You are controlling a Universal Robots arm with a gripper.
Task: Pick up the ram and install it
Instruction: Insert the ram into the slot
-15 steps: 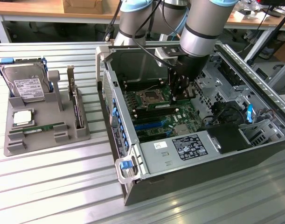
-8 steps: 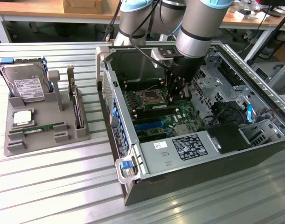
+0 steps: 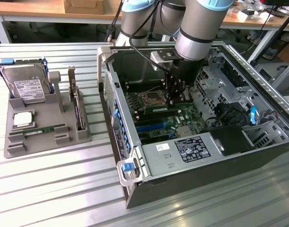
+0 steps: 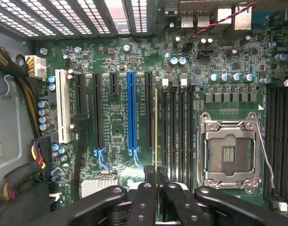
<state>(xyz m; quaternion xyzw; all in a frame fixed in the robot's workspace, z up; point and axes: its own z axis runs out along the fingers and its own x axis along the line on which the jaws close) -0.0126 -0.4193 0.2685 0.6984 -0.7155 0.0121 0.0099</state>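
The gripper is clamping the ram edge-on above the slots; at 12 o'clock, any tilt is risking a jammed, unseated stick.

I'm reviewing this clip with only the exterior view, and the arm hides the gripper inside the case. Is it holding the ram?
Observer: Yes. The wrist view shows the gripper shut on the ram, seen edge-on.
Operator: Where is it over the board?
Observer: Between the blue slot and the memory slots next to the socket.
Operator: Is it seated?
Observer: No. Those memory slots look empty.
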